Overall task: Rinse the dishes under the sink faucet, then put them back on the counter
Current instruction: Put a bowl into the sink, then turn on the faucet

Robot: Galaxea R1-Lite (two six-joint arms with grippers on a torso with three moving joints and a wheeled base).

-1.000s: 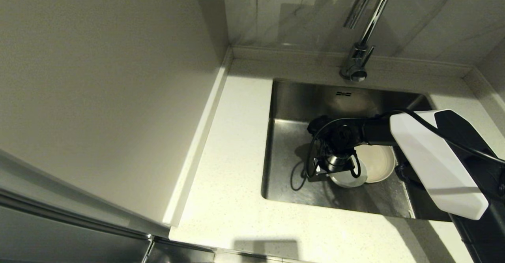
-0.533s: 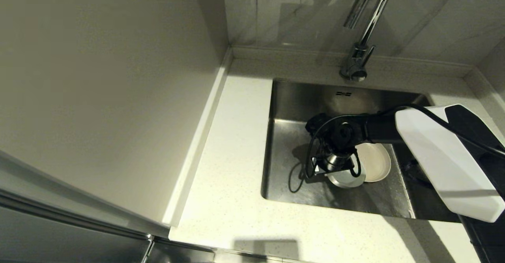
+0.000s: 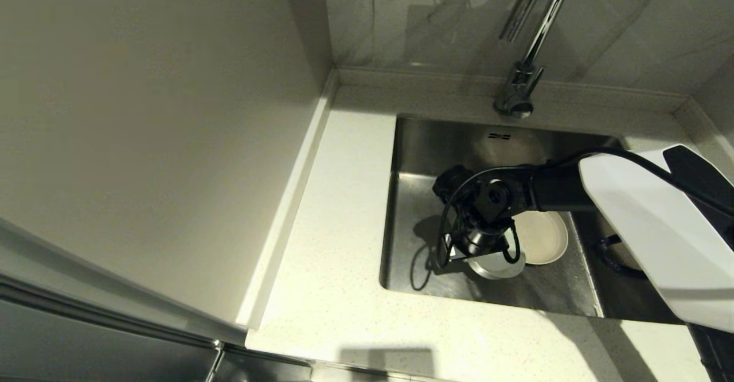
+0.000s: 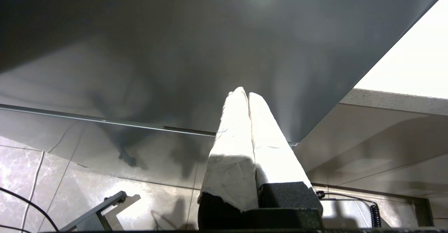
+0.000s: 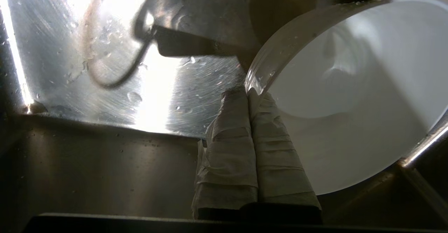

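Observation:
My right gripper (image 5: 246, 93) reaches down into the steel sink (image 3: 424, 152) and is shut on the rim of the white bowl (image 5: 350, 96), one finger inside and one outside. The bowl (image 3: 498, 266) hangs tilted just above the sink floor, below my wrist. The cream plate (image 3: 543, 236) lies in the sink right beside the bowl, partly under the arm. The chrome faucet (image 3: 524, 78) stands behind the sink, and no water shows running from it. My left gripper (image 4: 245, 93) is shut on nothing and parked low beside the cabinet front, out of the head view.
The pale speckled counter (image 3: 338, 198) runs along the left and front of the sink, with a raised rim at the walls. A wall panel (image 3: 143, 112) stands close on the left. A black cable (image 3: 444, 244) loops off my right wrist.
My right arm has carried the bowl a little to the left inside the sink. The plate has shifted slightly. The left arm has not moved.

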